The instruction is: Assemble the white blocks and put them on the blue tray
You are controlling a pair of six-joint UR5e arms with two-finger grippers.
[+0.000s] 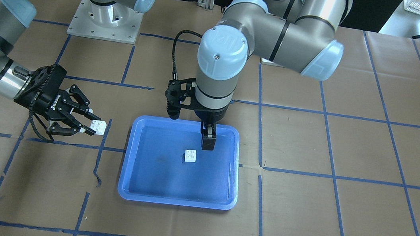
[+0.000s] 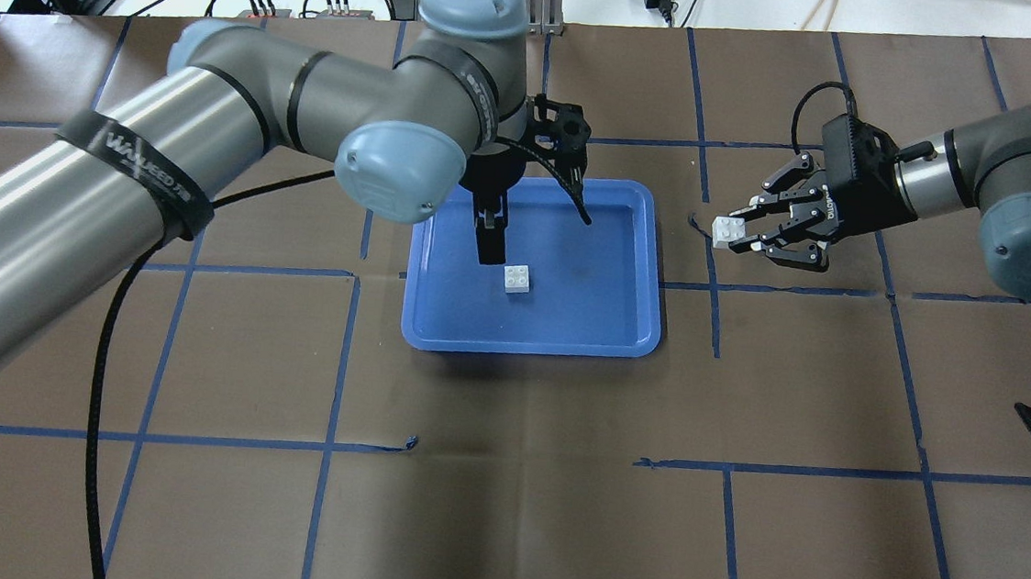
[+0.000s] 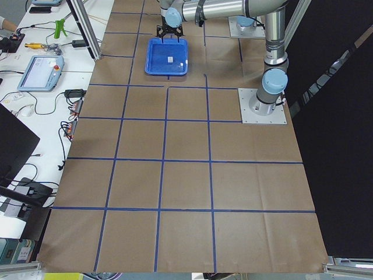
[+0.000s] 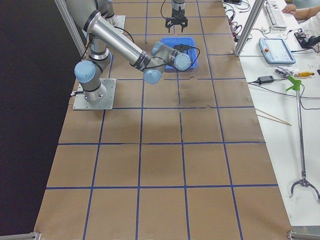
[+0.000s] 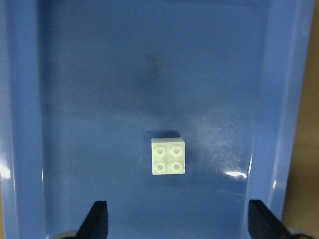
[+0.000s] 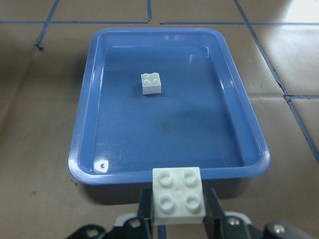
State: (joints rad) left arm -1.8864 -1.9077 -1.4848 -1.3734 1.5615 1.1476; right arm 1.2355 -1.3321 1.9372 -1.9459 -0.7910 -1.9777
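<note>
The blue tray lies mid-table. One white block sits studs up on its floor, free of any gripper; it also shows in the overhead view and the left wrist view. My left gripper points straight down over the tray, just behind that block, open and empty, its fingertips wide apart. My right gripper is shut on the second white block, held studs up above the table outside the tray's short side. The right wrist view shows this block in front of the tray rim.
The table is covered in brown paper with a blue tape grid. The arm base plates stand at the robot's side. A black cable hangs from the left arm over the table. Monitors and tools lie on side benches.
</note>
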